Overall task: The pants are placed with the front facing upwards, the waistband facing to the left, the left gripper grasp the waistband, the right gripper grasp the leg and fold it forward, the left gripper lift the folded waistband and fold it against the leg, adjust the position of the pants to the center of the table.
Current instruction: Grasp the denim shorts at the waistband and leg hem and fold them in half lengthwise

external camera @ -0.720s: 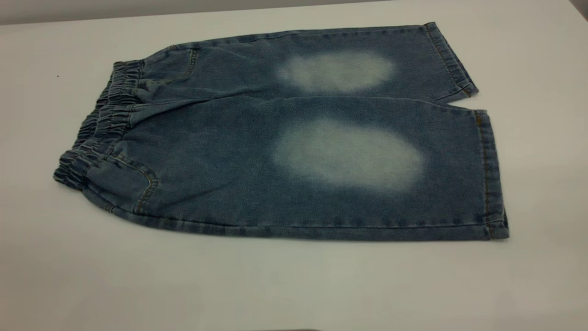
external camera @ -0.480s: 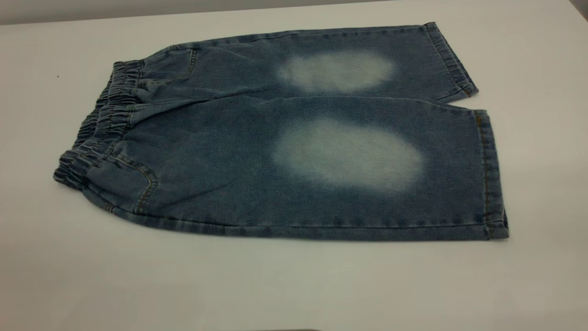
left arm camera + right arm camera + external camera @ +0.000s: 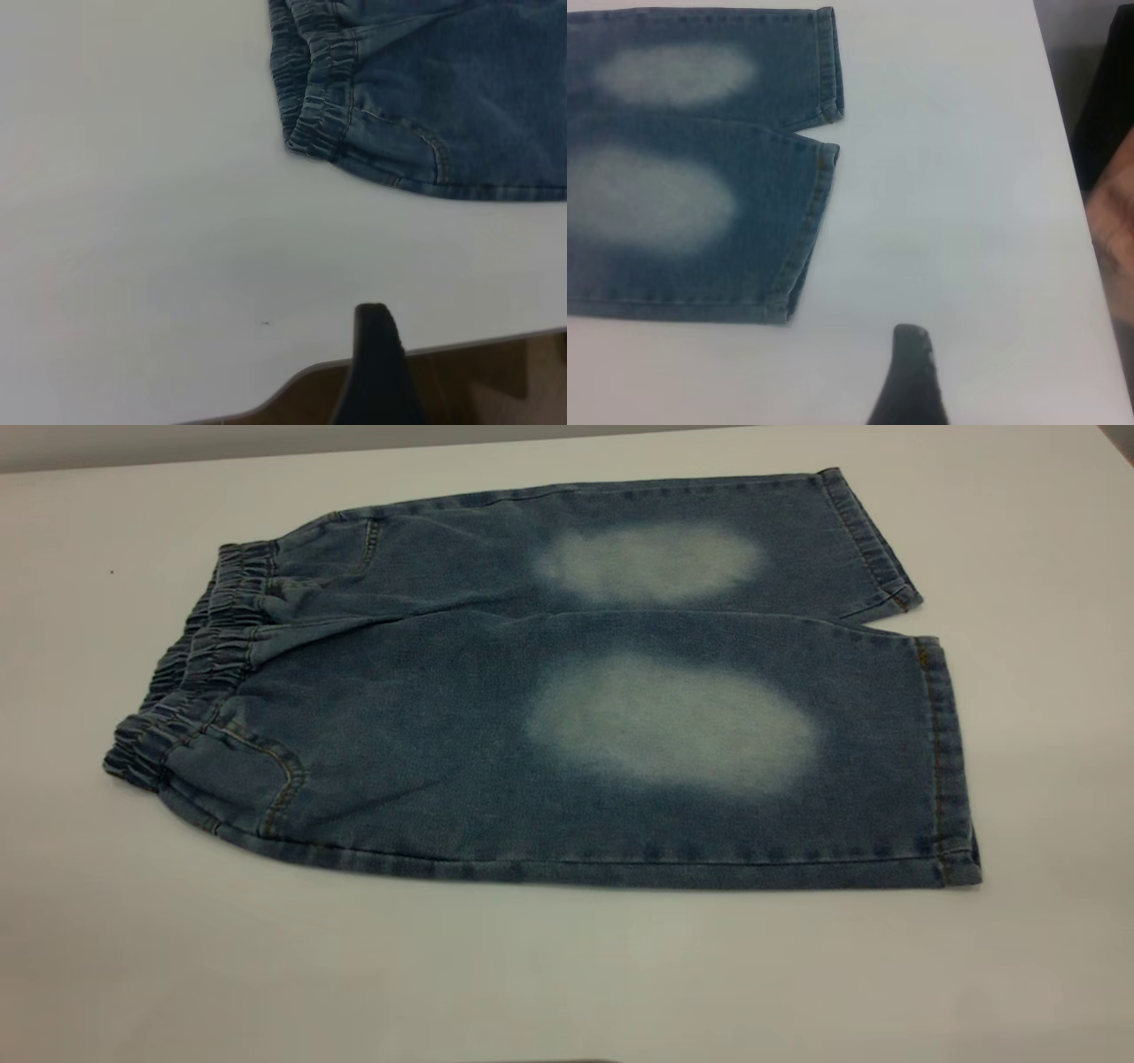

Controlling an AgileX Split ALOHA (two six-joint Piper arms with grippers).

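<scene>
The pants (image 3: 549, 691) lie flat and unfolded on the white table (image 3: 567, 974), front side up. Their gathered waistband (image 3: 182, 682) points toward my left side. Both legs point right, the nearer leg (image 3: 673, 753) showing a pale oval patch. My left gripper (image 3: 376, 367) hangs over the table edge, apart from the waistband. My right gripper (image 3: 911, 376) hovers beyond the hems. I cannot tell whether either is released or clenched.
</scene>
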